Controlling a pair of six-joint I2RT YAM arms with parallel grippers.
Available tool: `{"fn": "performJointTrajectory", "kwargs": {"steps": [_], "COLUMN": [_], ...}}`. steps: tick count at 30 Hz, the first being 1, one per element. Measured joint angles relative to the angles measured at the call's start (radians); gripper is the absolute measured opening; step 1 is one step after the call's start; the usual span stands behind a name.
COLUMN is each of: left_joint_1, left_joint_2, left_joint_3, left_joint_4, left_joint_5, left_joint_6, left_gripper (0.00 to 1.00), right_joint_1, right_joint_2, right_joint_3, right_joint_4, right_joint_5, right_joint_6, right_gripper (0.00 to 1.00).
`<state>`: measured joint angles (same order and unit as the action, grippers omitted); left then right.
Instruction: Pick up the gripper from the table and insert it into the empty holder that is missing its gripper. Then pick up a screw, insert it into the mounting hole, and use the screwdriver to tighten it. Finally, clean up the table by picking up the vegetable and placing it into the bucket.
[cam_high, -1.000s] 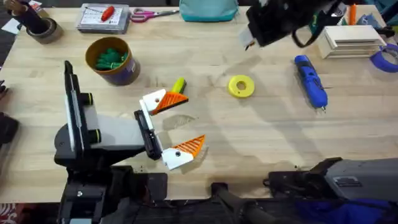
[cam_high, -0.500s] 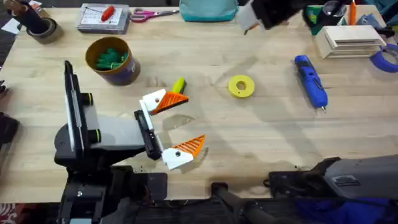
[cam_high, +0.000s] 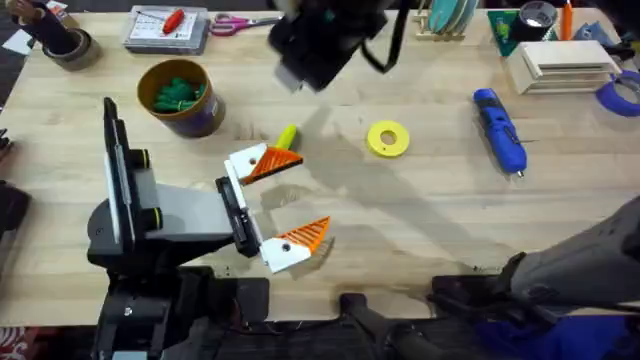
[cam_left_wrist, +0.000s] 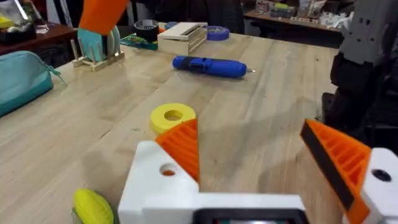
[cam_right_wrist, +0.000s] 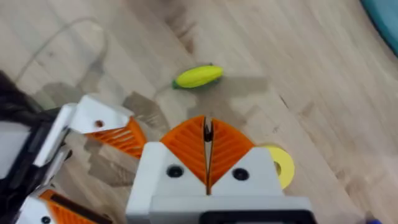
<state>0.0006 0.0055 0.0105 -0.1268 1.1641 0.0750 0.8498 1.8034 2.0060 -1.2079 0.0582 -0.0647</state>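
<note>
Clutter on the table (cam_high: 420, 230) includes a yellow ring disc (cam_high: 388, 138) right of centre, the blue screwdriver (cam_high: 499, 131) at right, and scissors (cam_high: 236, 22) at the top edge. Centre-left, the vegetable (cam_high: 286, 137) lies just beside the left end effector (cam_high: 285, 205), released with fingers apart; the right end effector (cam_right_wrist: 208, 149), fingers clenched on a small screw, hangs above it. Upper left, the bucket (cam_high: 200, 117) holds green pieces (cam_high: 176, 95).

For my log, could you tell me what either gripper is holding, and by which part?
A small screw: the left gripper is open and empty, and the right gripper is shut on the screw above the vegetable.
</note>
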Motion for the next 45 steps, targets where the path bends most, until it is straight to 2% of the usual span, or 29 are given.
{"fn": "performJointTrajectory", "kwargs": {"steps": [8, 13, 25, 45], "left_joint_1": [0.0, 0.0, 0.0, 0.0], "left_joint_2": [0.0, 0.0, 0.0, 0.0], "left_joint_3": [0.0, 0.0, 0.0, 0.0], "left_joint_4": [0.0, 0.0, 0.0, 0.0], "left_joint_5": [0.0, 0.0, 0.0, 0.0], "left_joint_6": [0.0, 0.0, 0.0, 0.0], "left_gripper": [0.985, 0.985, 0.985, 0.985], "right_joint_1": [0.124, 0.161, 0.182, 0.182], "right_joint_2": [0.0, 0.0, 0.0, 0.0], "right_joint_3": [0.007, 0.007, 0.007, 0.025], "right_joint_4": [-0.038, -0.054, -0.057, -0.047], "right_joint_5": [-0.003, -0.033, -0.075, -0.076], "right_joint_6": [-0.067, -0.115, -0.221, -0.251], "right_gripper": [0.006, 0.006, 0.006, 0.006]}}
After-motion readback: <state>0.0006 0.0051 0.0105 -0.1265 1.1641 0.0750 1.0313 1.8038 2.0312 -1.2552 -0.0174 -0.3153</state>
